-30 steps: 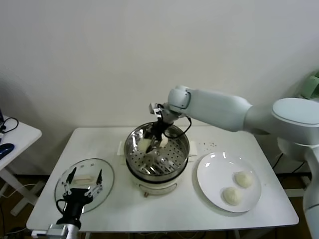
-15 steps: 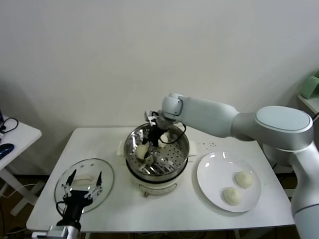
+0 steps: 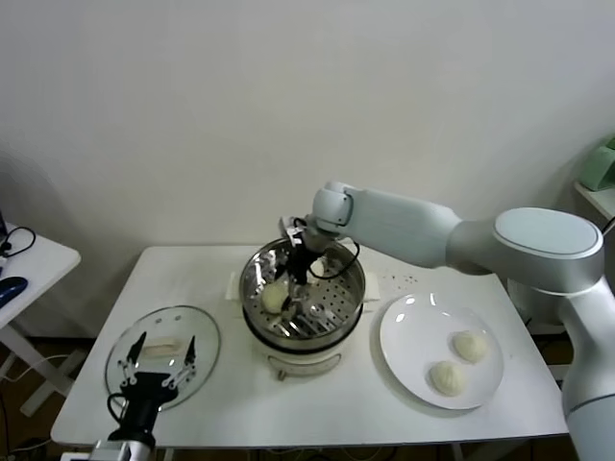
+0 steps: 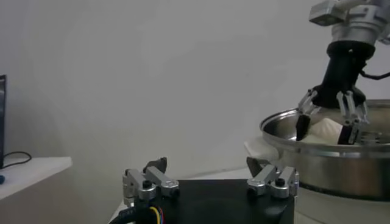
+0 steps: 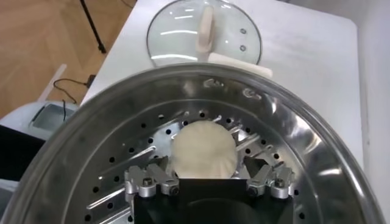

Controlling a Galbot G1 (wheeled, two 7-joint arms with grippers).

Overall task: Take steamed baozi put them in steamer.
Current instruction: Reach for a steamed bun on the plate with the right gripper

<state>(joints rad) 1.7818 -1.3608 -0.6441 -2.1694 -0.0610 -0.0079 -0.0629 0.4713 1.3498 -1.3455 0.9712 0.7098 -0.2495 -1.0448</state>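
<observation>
Right gripper (image 3: pixel 291 279) is inside the steamer (image 3: pixel 348 298), jaws spread clear either side of a baozi (image 5: pixel 203 150) resting on the perforated tray. Lift straight up, avoid nudging it. Two baozi (image 3: pixel 459 361) wait on the plate (image 3: pixel 408 331). Left gripper (image 3: pixel 159 363) idles near-left, jaws apart.

head view overhead; wrist views share steamer (image 5: pixel 317 152)

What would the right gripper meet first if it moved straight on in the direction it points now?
Most likely the baozi lying on the perforated tray of the steamer. The open right gripper points down at it from just above, though the gap between them is hard to judge.
</observation>
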